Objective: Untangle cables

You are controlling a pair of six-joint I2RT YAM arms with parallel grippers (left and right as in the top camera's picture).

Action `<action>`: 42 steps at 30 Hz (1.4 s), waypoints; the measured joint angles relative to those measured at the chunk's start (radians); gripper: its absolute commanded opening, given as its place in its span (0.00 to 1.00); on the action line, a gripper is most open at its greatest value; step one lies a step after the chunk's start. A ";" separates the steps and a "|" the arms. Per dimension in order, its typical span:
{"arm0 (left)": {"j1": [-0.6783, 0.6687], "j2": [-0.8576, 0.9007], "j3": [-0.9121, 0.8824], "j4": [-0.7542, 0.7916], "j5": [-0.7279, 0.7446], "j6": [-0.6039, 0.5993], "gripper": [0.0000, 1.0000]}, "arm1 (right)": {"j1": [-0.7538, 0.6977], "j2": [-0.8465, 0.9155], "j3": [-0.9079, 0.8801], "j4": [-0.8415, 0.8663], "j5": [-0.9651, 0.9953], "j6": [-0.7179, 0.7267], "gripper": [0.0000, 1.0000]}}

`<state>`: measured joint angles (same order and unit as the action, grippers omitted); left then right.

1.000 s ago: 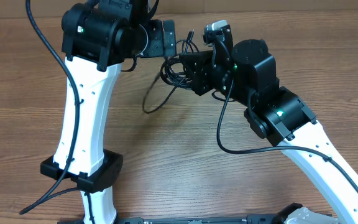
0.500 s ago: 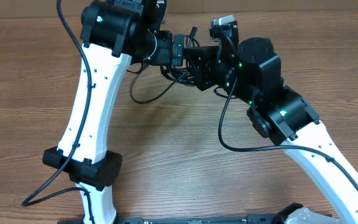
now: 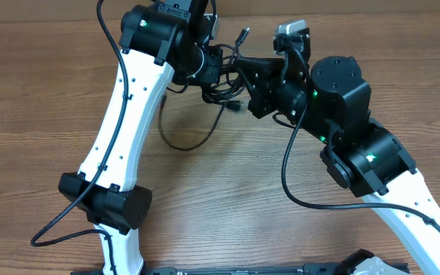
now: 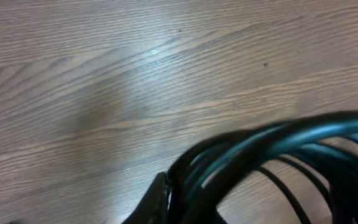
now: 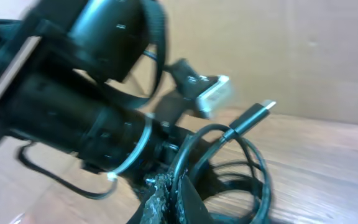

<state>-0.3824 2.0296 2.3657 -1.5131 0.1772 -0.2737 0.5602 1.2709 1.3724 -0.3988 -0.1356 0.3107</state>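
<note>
The cables form a black tangle held above the wooden table between my two grippers. One loop droops in the air above the wood, and a plug end sticks up at the back. My left gripper is shut on the bundle from the left. In the left wrist view its dark fingertips pinch the thick bundle of cables. My right gripper grips from the right. In the right wrist view the right gripper is shut on one cord of the cables, whose plug points up.
The wooden table stretches all around. My left arm's white link crosses the left half and the right arm's white link the right. The left arm's body fills the right wrist view's left side.
My left gripper has closed on the cable bundle after standing open. Both arms have shifted to the right, and the drooping loop has swung out to the left in the air.
</note>
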 measured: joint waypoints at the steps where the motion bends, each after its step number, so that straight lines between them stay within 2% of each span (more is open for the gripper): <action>1: 0.003 0.000 0.000 0.000 -0.005 -0.006 0.04 | 0.003 -0.005 0.000 -0.018 0.037 0.000 0.04; 6: 0.043 0.000 -0.001 -0.019 -0.043 -0.071 0.04 | 0.013 -0.023 0.000 -0.113 0.299 0.000 0.04; 13: 0.177 0.004 -0.010 -0.060 -0.160 -0.137 0.04 | 0.003 -0.090 0.000 -0.126 0.752 -0.008 0.04; 17: 0.201 0.005 -0.010 -0.061 -0.174 -0.145 0.04 | -0.001 -0.114 0.000 -0.127 0.844 -0.020 0.05; 18: 0.198 0.005 -0.010 -0.061 -0.170 -0.146 0.04 | -0.002 -0.114 0.000 -0.129 0.842 -0.020 0.10; 21: 0.185 0.005 -0.010 -0.050 -0.128 -0.130 0.04 | -0.003 -0.114 0.000 -0.144 0.778 -0.014 0.35; 23: 0.174 0.004 -0.010 -0.034 -0.083 -0.105 0.04 | -0.004 -0.114 0.000 -0.144 0.693 -0.026 0.44; 26: 0.148 0.005 -0.010 -0.010 -0.002 -0.064 0.04 | -0.004 -0.113 0.000 -0.142 0.554 -0.022 0.52; 32: 0.086 0.005 -0.010 0.010 0.098 -0.035 0.04 | -0.004 -0.084 0.000 -0.138 0.182 -0.082 0.79; 36: 0.035 0.004 -0.010 0.010 0.121 0.003 0.04 | -0.004 -0.039 0.000 -0.146 0.013 -0.143 0.86; 42: -0.011 0.005 -0.010 0.007 0.124 0.046 0.04 | -0.004 0.001 0.000 -0.178 -0.072 -0.178 0.89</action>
<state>-0.3931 2.0342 2.3554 -1.5063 0.3008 -0.2276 0.5560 1.2716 1.3724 -0.5770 -0.2073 0.1329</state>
